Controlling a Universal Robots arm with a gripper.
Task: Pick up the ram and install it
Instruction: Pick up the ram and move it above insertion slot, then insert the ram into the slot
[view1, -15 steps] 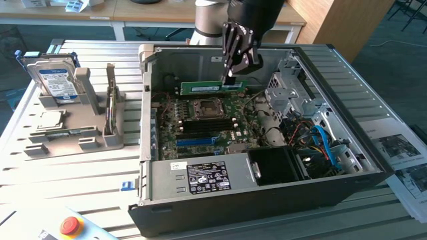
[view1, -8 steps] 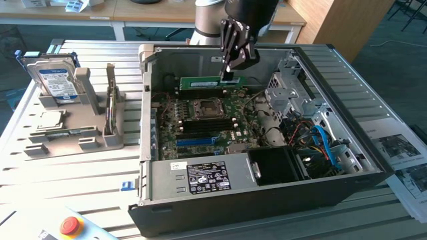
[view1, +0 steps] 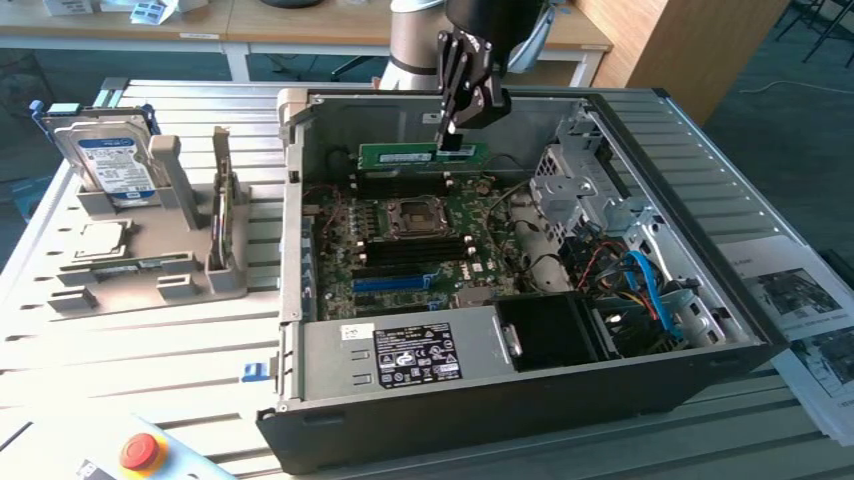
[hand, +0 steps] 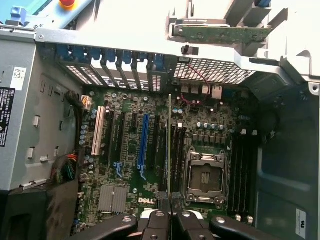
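Observation:
The ram (view1: 416, 155) is a narrow green stick with a pale label. It hangs level above the motherboard (view1: 400, 262) inside the open computer case, and my gripper (view1: 451, 142) is shut on its upper edge near one end. In the wrist view the ram (hand: 169, 145) shows edge-on as a thin line running out from between my fingertips, with the gripper (hand: 169, 204) over the black memory slots (hand: 176, 150) beside the CPU socket (hand: 204, 176). The stick is above the board, apart from the slots.
The case walls (view1: 287, 210) ring the board, with a power supply (view1: 400, 355) at the front and a drive cage (view1: 581, 185) and blue cables (view1: 650, 285) to the exterior view's right. A grey fixture (view1: 147, 265) outside the case holds a hard drive (view1: 114, 160) and another green stick (hand: 220, 33).

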